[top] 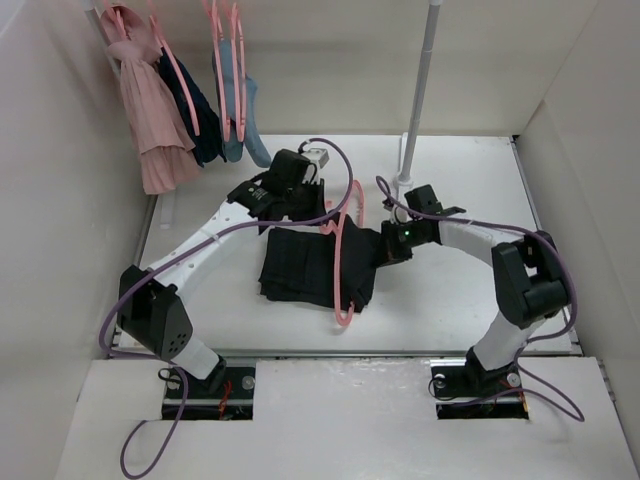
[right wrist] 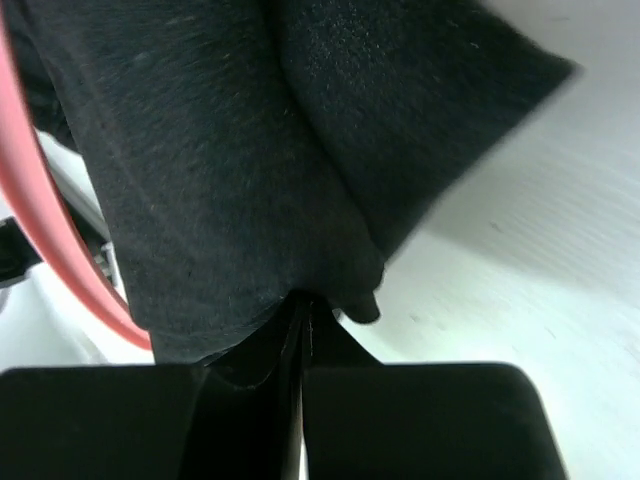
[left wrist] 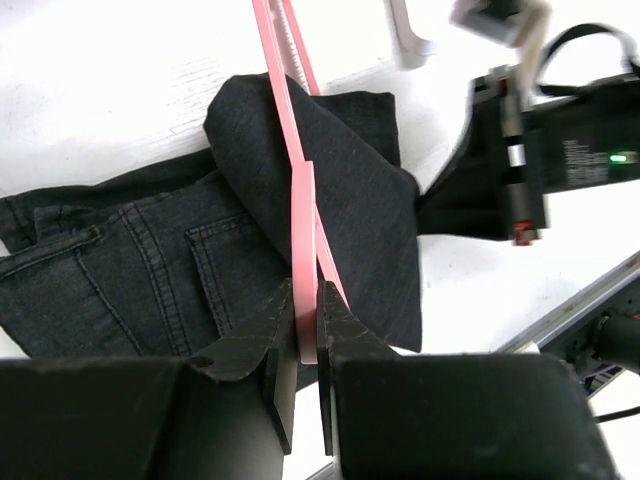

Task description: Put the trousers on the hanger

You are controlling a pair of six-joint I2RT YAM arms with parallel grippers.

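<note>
The black trousers (top: 300, 265) lie folded on the table's middle. A pink hanger (top: 343, 262) stands across them, its hook toward the left. My left gripper (top: 305, 205) is shut on the hanger's hook, seen in the left wrist view (left wrist: 308, 330) with the hanger (left wrist: 296, 170) running over the trousers (left wrist: 130, 270). My right gripper (top: 385, 245) is shut on a fold of the trousers at their right edge and holds it lifted; the right wrist view shows the pinch (right wrist: 305, 305), the black fabric (right wrist: 250, 150) and the pink hanger (right wrist: 55, 250) at the left.
A rail at the back left holds a pink garment (top: 150, 115), a dark navy one (top: 200, 120) and a blue-grey one (top: 245, 115) on pink hangers. A white pole (top: 418, 90) stands at the back centre. White walls close in both sides.
</note>
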